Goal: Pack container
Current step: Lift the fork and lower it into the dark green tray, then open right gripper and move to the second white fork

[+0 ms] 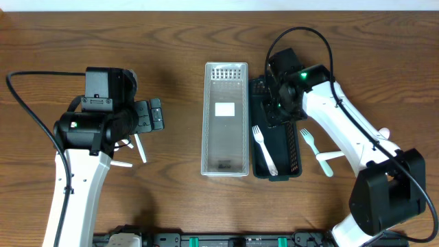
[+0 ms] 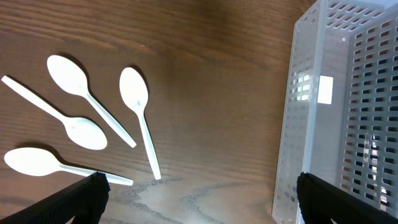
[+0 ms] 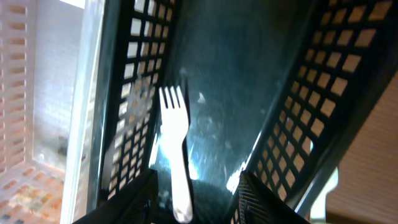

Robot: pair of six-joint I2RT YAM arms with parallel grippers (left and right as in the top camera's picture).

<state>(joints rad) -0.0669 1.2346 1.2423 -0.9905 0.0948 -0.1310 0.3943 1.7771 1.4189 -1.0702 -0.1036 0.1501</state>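
Observation:
A white fork [image 1: 264,149] lies in the black slotted basket [image 1: 296,147], and it also shows in the right wrist view [image 3: 173,146]. My right gripper [image 1: 278,99] hangs open over the basket's far end without holding the fork. A second pale fork [image 1: 317,152] lies on the table right of the basket. Several white spoons [image 2: 140,115] lie on the table at the left. My left gripper [image 1: 152,115] is open and empty above them [image 2: 199,199]. A clear slotted container [image 1: 225,161] stands in the middle.
The clear container's wall [image 2: 311,124] is close to the right of my left gripper. Parts of three spoons [image 1: 139,147] show beside the left arm in the overhead view; the other is hidden under it. The two containers stand side by side, touching.

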